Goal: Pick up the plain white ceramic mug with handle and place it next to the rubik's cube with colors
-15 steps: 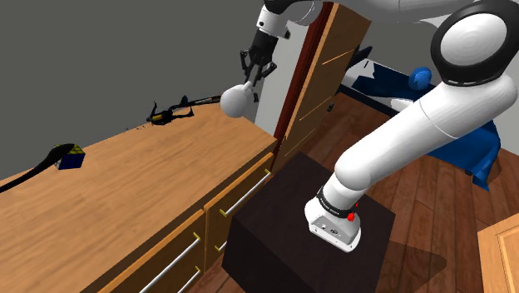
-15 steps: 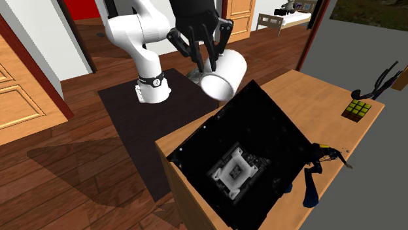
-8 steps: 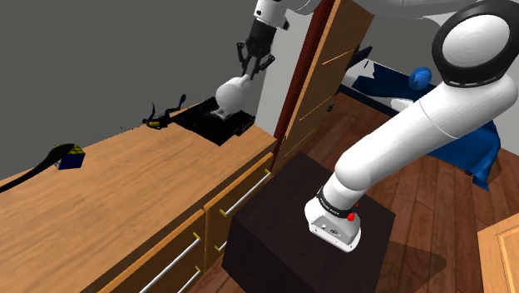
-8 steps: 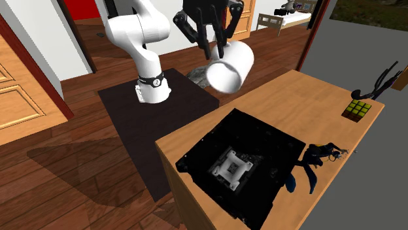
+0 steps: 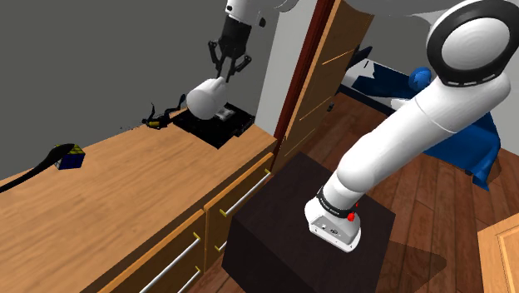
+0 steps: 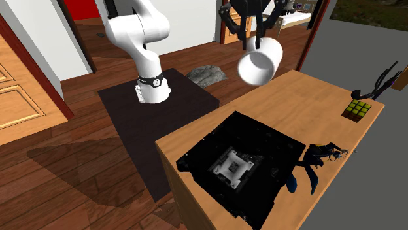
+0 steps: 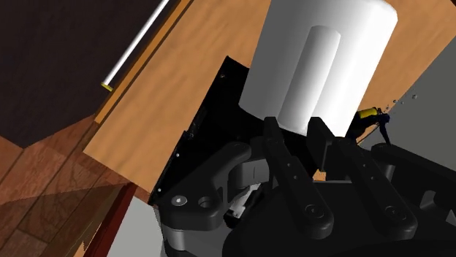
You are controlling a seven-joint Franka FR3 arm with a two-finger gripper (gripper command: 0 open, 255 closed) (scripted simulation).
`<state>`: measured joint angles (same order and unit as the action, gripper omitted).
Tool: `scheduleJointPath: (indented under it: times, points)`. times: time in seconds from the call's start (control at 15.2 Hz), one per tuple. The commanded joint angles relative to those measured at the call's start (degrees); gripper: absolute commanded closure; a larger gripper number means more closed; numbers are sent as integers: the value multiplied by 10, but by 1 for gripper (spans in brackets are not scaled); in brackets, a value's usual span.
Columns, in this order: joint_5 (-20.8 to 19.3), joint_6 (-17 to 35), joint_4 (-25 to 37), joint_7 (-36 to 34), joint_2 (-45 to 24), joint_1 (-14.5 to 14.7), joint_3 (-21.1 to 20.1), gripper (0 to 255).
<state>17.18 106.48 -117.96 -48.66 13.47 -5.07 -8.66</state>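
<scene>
In the second exterior view, a flat black square slab [image 6: 240,164] lies nearest on the smooth wooden counter [image 6: 307,104]. Beyond it, the black gripper [image 6: 252,43] clamps a smooth white cylindrical mug [image 6: 259,65], which hangs airborne at its 6 o'clock. The colour-tiled Rubik's cube [image 6: 357,110] sits at the mug's 4 o'clock, well apart.

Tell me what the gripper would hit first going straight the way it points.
Likely the black slab on the counter: the white mug in the gripper hangs over its edge; possibly bare wood instead.

White arm [image 5: 397,143], dark joints, black jaws
</scene>
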Motion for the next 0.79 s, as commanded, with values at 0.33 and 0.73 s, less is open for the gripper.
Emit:
scheduleJointPath:
  times: [0.33, 0.73]
  points:
    - [-5, 32, 54, -98, -59, 38, -62, 255]
    - [-33, 46, 132, -187, -133, 73, -107, 255]
